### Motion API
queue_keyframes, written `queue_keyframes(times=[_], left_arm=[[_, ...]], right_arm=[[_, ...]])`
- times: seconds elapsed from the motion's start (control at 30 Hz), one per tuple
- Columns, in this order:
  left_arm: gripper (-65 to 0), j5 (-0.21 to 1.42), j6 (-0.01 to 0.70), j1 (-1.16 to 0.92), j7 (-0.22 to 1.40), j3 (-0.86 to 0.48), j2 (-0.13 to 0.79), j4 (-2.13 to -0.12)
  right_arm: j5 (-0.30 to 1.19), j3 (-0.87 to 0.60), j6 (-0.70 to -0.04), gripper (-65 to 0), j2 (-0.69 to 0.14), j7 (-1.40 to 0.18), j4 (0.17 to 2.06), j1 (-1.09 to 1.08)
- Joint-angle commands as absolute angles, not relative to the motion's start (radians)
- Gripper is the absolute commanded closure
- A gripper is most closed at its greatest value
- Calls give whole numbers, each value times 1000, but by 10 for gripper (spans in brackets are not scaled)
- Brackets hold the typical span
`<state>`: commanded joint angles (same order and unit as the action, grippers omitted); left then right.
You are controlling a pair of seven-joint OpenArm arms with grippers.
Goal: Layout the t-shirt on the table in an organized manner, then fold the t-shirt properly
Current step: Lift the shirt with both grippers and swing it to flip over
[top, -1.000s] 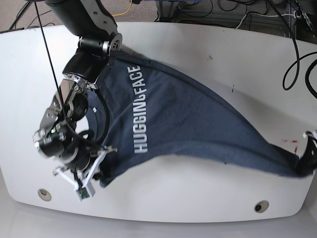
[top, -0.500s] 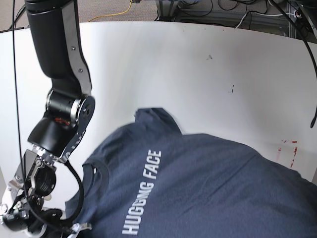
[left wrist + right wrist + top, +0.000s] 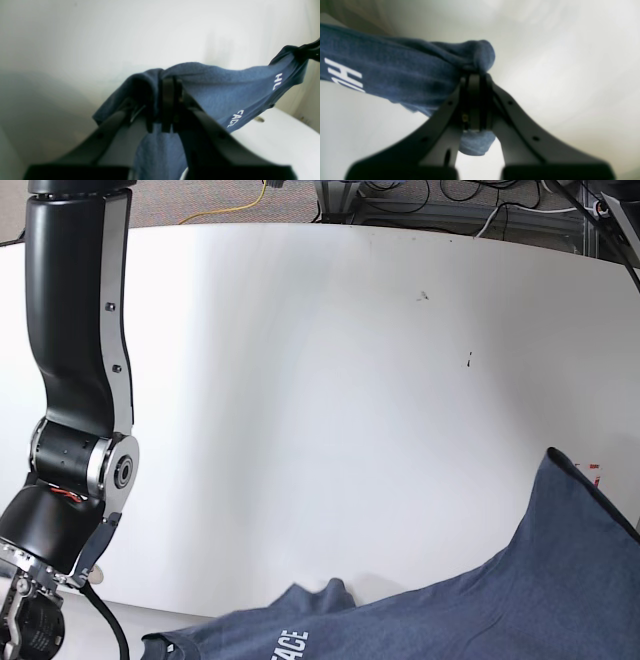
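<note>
Closest to the left wrist camera, the left gripper [image 3: 168, 110] is clenched on a bunched fold of the t-shirt [image 3: 212, 92], the dark fingers [image 3: 167, 100] pressed together with blue cloth wrapped over their tips and hanging down between the finger arms. From that pinch the fabric stretches away to the gripper's right and upward, showing white letters, to a far corner held taut at the picture's edge; below that stretch lies the white table [image 3: 275, 140]. In the right wrist view, the right gripper [image 3: 475, 105] is likewise clamped on a rolled edge of the t-shirt [image 3: 402, 72]; cloth bulges above its tips and a small lobe hangs below them, while the rest runs off to the gripper's left with white lettering on it. In the base view, the t-shirt [image 3: 520, 600] fills the lower right corner near the camera, with the table [image 3: 330, 380] spread beyond it and the right arm [image 3: 75, 430] standing at the picture's left.
</note>
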<state>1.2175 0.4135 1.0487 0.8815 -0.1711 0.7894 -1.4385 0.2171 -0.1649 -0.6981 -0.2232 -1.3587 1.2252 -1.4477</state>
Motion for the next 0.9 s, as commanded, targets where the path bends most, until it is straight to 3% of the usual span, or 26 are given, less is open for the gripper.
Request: queue_keyframes(times=[0.23,0.4,0.63,0.9], left_arm=[[-11,1219,415,998,883,-139,776,-1448],[-11,1219,415,912,883,-142,746,-1469],[-11,1219,415,679,881,-157,743,-1550],[-11,1219,415,323,883,-314,710,-1641]], right_arm=[[217,-174,-698,0,-275,-1396,1233,-1383],[217,-223,-698,0,-305,-1396,1353,-1237],[217,-314,-698,0,-317,-1396,1547,-915],[246,-433,-698,0,-295,-1396,1693,-499]])
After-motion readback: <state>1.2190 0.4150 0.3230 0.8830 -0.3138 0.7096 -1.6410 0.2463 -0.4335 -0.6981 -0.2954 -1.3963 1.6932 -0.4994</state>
